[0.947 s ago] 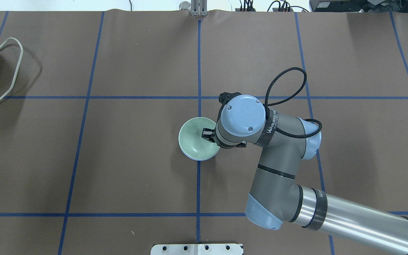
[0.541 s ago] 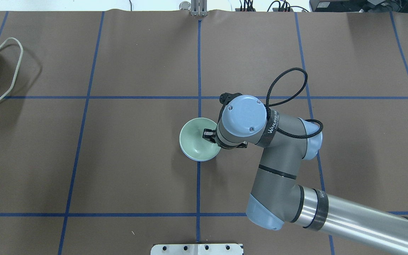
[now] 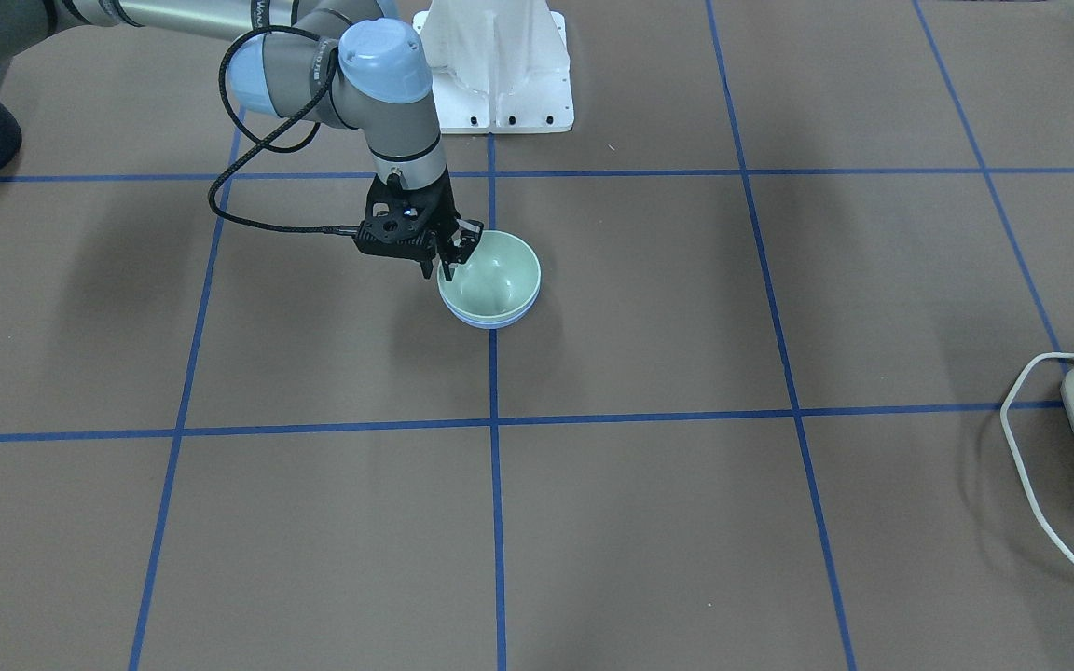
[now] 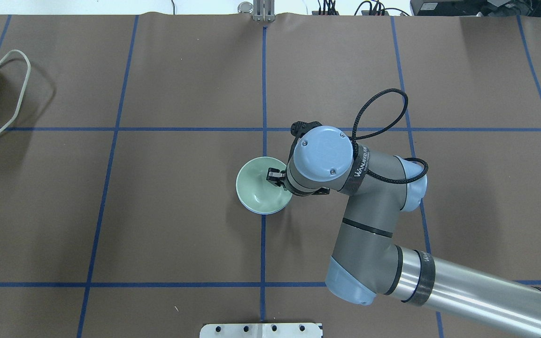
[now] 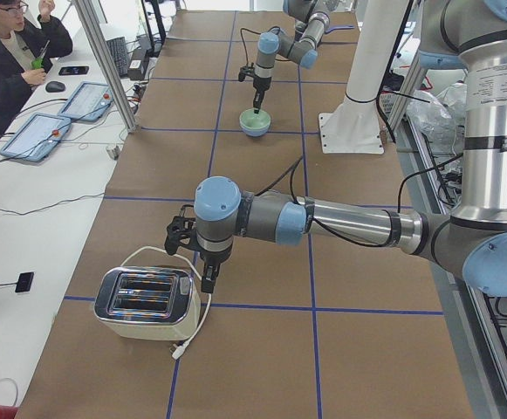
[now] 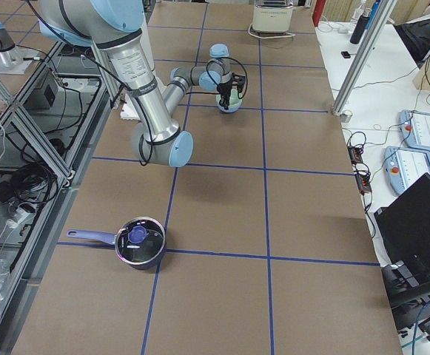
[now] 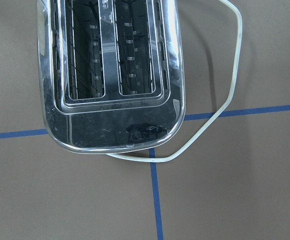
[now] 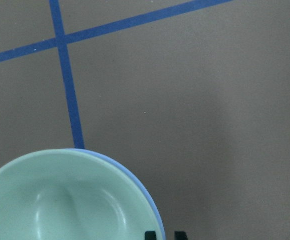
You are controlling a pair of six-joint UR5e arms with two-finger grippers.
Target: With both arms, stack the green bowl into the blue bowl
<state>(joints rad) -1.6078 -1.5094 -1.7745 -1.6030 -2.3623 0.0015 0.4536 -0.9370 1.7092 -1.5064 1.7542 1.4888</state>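
**Green in blue, right hand easing off**

Front-facing: shows green bowl (image 3: 495, 270) seated inside blue bowl (image 3: 490, 323), with just a thin blue band under the green rim. Both rest on the surface (image 3: 686, 466), near centre. Puts right hand (image 3: 439, 270) astride the rim on the robot's right side, one finger in, one out.

Overhead: against half a second back, finds the stack nudged a hair sideways and the inner finger shifted slightly into the bowl. Reads as a release starting, not a lift.

Exterior left: catches left hand (image 5: 207, 278) well apart from the bowls, hanging beside a toaster (image 5: 144, 301). Cannot tell whether apart or together.

Exterior right: repeats the far stack with the hand at it; adds a dark pot (image 6: 139, 242), unrelated.

Left wrist: only toaster slots and cord, no fingers, no call.

Right wrist: shows tips apart, bare surface between outer tip and blue rim, so likely unclamped.

Means stacking looks done. Leaves only backing the hand straight up without dragging the rim.
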